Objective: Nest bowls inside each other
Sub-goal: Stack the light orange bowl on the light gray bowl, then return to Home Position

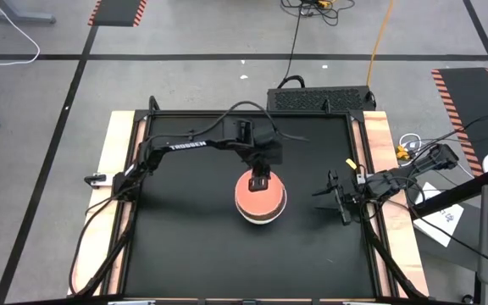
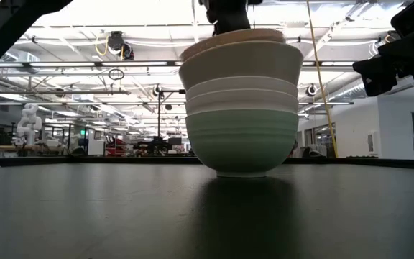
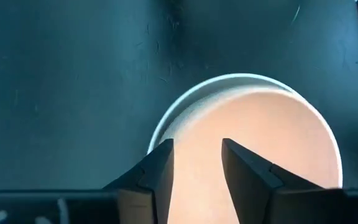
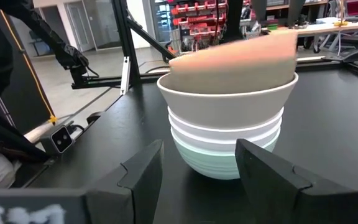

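A stack of bowls [image 1: 261,206] stands on its mint green bottom bowl [image 2: 241,140] near the middle of the black table. White bowls [image 4: 225,134] sit nested above it, under a larger pale bowl [image 4: 229,102]. The peach-orange bowl [image 4: 235,62] lies tilted in the top of the stack, its rim higher on one side. My left gripper [image 3: 196,144] is open, pointing down just above the peach-orange bowl's inside [image 3: 272,143]. My right gripper [image 4: 199,144] is open, level with the stack and well to its right [image 1: 333,196].
Wooden strips [image 1: 119,169] border the black mat on the left and right. A black box [image 1: 320,99] with cables sits at the far edge. Open mat lies around the stack on all sides.
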Robot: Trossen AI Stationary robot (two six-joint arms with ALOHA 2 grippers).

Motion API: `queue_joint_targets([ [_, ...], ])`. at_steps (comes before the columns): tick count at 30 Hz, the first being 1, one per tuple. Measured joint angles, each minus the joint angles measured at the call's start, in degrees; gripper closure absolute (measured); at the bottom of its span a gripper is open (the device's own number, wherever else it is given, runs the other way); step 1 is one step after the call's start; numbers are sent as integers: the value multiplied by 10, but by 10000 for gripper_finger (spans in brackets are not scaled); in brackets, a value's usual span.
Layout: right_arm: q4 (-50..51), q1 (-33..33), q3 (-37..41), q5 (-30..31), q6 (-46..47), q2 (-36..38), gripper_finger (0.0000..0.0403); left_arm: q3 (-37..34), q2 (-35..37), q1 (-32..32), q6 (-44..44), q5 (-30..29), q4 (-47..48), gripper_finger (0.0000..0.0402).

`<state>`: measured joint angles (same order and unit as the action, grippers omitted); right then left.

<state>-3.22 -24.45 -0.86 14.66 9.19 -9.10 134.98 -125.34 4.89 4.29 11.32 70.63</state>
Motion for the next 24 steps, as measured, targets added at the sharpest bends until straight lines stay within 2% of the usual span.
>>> queue_joint_targets([
  [4, 0, 0, 0, 0, 4, -1, 211, -6, -7, 10, -1, 25, -4, 287],
  [11, 0, 0, 0, 0, -3, -10, 211, -9, -19, 7, -1, 27, 4, 351],
  [16, 0, 0, 0, 0, -3, -17, 211, -47, -20, 2, 3, 27, -15, 386],
  [20, 0, 0, 0, 0, 2, -18, 211, -54, -20, 3, 15, 25, -22, 391],
  [24, 0, 0, 0, 0, 5, -18, 211, -44, -17, -3, 28, 22, -24, 368],
])
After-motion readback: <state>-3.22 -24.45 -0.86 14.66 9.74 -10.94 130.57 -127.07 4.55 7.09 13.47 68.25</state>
